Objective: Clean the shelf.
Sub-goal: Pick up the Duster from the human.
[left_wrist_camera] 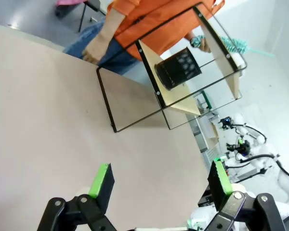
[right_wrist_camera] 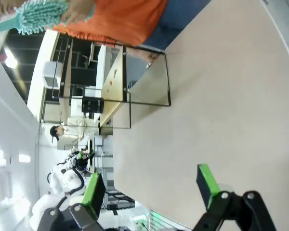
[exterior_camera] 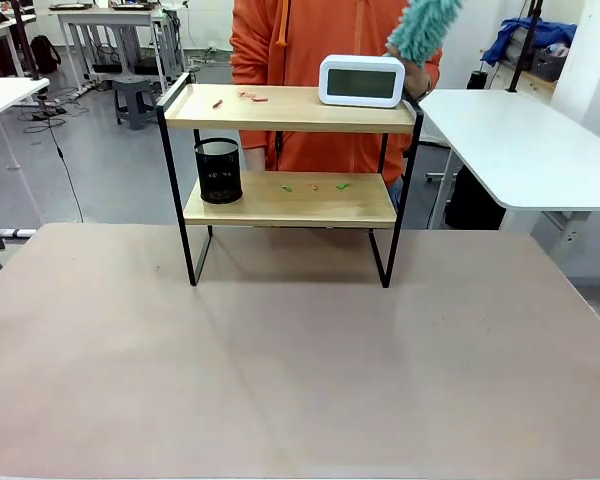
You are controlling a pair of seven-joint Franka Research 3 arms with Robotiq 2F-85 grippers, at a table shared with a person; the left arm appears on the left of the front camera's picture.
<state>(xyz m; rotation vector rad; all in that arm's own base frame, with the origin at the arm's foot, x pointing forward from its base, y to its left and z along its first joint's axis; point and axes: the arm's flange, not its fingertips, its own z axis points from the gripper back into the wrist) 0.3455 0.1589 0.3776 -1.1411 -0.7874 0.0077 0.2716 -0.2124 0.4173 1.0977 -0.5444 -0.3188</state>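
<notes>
The shelf (exterior_camera: 290,110), two light wood boards in a thin black frame, stands at the table's far side. On its top board sit a white digital clock (exterior_camera: 361,81) and small red scraps (exterior_camera: 250,97). The lower board holds a black mesh cup (exterior_camera: 218,170) and small green and orange scraps (exterior_camera: 315,186). A person in an orange top stands behind it, holding a teal duster (exterior_camera: 422,28) up at the right. My left gripper (left_wrist_camera: 160,180) is open above the table, the shelf (left_wrist_camera: 183,103) ahead. My right gripper (right_wrist_camera: 151,185) is open too, with the shelf (right_wrist_camera: 116,84) far off.
The tan table (exterior_camera: 300,360) stretches wide and bare in front of the shelf. A white table (exterior_camera: 525,145) stands off to the right behind it, and desks and stools fill the room at the back left.
</notes>
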